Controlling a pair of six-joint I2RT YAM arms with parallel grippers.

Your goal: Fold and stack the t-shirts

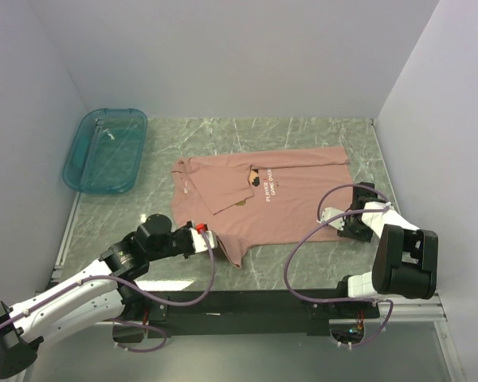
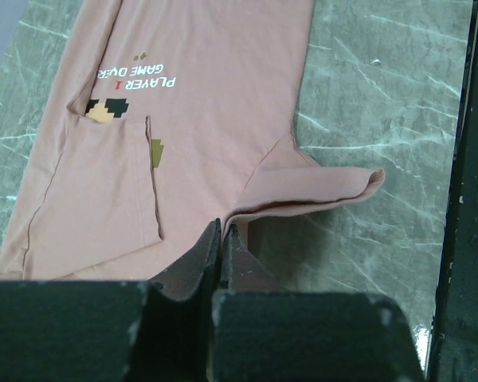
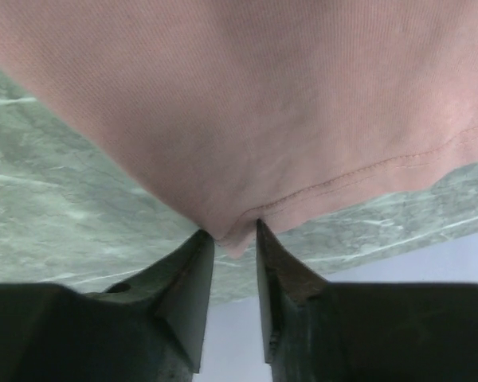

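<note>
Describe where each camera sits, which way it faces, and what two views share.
Top external: above and behind the arms, looking down at the table; shows both arms, the pink t-shirt and the teal tray.
Left wrist: on the left arm, looking along its shut left claw towards the shirt's printed chest.
Right wrist: low on the right arm, looking past the right claw, jaws apart, at a shirt corner.
Shared: all three show the t-shirt on the table.

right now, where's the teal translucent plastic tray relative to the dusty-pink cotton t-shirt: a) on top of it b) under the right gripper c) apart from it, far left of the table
c: the teal tray sits at the far left of the green marble table, bare tabletop showing between it and the dusty-pink t-shirt.
</note>
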